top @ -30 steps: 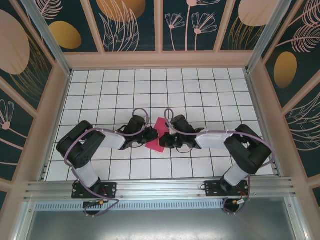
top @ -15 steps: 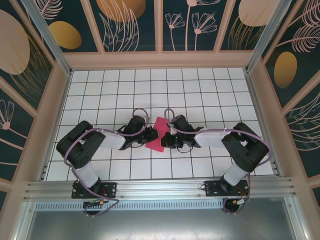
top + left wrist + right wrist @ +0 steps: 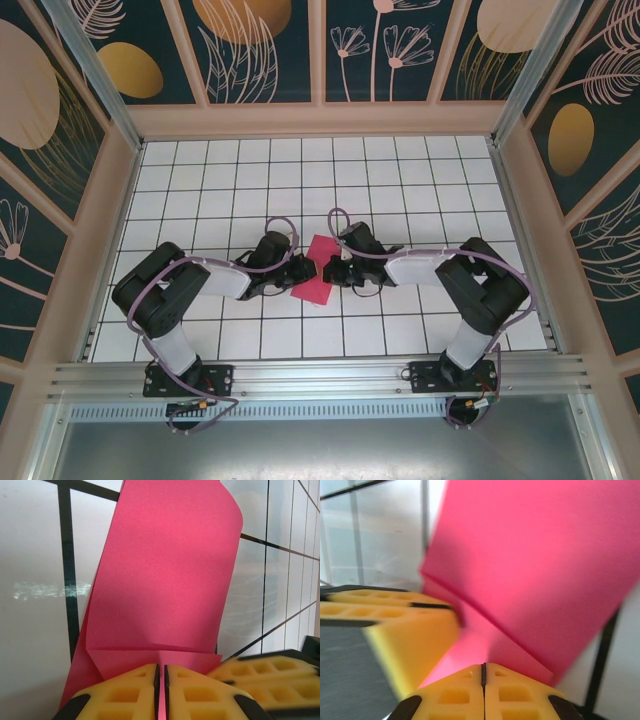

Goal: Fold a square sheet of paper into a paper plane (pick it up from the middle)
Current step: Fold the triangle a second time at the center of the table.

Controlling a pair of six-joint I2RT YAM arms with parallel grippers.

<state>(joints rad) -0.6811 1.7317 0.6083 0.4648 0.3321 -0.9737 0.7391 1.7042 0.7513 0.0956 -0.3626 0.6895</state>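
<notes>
Overhead, you have the square sheet of paper (image 3: 314, 275), partly folded, over the middle of the white tiled table (image 3: 400, 180). The left gripper (image 3: 299, 270) sits at the sheet's left edge and the right gripper (image 3: 331, 270) at its right edge. From the left wrist, your yellow jaws are slightly open at the sheet's near fold, and the other arm's finger (image 3: 270, 667) juts in right of the sheet. From the right wrist, the jaws are closed above the sheet's lower crease, and the left arm's blurred finger (image 3: 395, 612) blocks the sheet's left side.
</notes>
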